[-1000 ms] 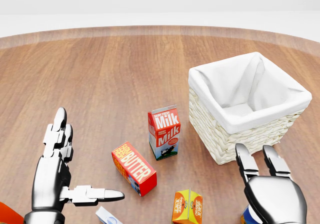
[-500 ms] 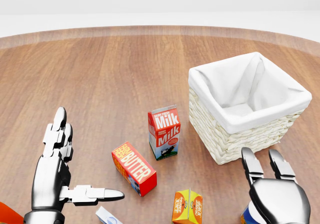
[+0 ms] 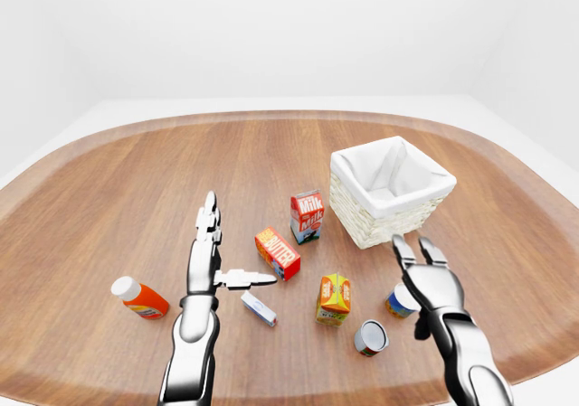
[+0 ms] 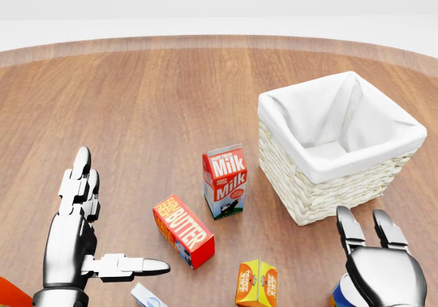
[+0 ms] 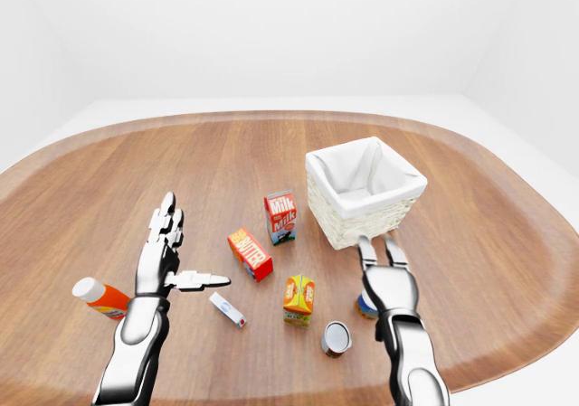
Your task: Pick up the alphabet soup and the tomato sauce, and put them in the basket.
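At the bottom right of the head view, the right hand (image 4: 383, 273) sits lower in frame than it did a second ago and half a second ago, fingers (image 4: 349, 230) spread and straight, holding nothing; it has been sinking steadily toward the blue-and-orange can (image 4: 340, 297) peeking out under its palm at the frame edge. The camera itself has not shifted: the basket (image 4: 321, 194), milk carton (image 4: 224, 181) and butter box (image 4: 183, 230) keep their places. Judgement: this is the approach to a first grasp, nothing lifted yet, neither can in the basket. The left hand (image 4: 75, 245) is unchanged, open flat with thumb pointing right, empty. This view crops the near items, so the can's label is unreadable here. In the left-eye view, more is recoverable: the upright can (image 3: 400, 301) stands just left of the right hand, near the basket's near corner, and a second can (image 3: 370, 337) lies tipped on the wood between it and the small orange juice carton (image 3: 334, 298); a ketchup-like bottle (image 3: 139, 298) lies far left, and a small white packet (image 3: 259, 308) lies near the left thumb. Which can is the alphabet soup and which the tomato sauce I cannot tell. In the right-eye view, the palm covers most of the upright can, so whether the fingers touch it is not resolvable; the basket's white liner appears empty.
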Motion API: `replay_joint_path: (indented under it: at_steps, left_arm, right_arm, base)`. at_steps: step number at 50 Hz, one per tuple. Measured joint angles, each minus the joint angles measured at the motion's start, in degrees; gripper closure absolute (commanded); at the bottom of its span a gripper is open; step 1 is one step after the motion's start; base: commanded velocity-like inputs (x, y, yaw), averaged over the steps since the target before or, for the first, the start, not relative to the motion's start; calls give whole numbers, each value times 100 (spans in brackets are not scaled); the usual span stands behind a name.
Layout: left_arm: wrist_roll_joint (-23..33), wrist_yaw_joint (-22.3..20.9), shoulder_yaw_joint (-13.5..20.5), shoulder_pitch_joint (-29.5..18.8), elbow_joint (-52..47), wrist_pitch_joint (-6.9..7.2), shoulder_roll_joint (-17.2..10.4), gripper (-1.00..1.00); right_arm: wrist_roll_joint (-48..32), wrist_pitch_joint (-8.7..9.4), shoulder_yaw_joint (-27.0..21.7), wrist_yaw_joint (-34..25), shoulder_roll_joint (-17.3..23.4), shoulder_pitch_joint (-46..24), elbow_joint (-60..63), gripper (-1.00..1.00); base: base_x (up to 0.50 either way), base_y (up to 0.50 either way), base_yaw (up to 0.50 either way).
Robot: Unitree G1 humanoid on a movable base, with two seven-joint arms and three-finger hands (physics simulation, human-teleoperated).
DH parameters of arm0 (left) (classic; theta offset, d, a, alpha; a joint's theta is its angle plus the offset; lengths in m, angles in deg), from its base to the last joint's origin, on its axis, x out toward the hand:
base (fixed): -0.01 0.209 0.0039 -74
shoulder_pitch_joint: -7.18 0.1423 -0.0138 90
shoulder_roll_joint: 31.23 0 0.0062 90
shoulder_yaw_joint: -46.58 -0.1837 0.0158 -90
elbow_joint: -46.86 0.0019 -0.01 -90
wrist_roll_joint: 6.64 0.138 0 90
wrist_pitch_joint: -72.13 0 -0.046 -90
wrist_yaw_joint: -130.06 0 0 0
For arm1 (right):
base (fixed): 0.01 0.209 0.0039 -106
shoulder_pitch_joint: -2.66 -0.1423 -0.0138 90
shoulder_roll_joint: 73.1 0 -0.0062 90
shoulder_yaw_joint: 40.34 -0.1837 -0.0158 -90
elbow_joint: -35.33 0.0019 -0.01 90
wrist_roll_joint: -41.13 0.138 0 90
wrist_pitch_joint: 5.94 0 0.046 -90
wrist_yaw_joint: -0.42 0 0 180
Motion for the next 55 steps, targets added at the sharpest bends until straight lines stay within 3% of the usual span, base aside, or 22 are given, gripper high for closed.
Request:
replay_joint_path:
  at_steps: [55]
  left_arm:
    - [0,-1,0,0,0,0,0,-100]
  right_arm:
    - [328,224,237,647,262,-401,-1348,-100]
  base:
    - [0,0,0]
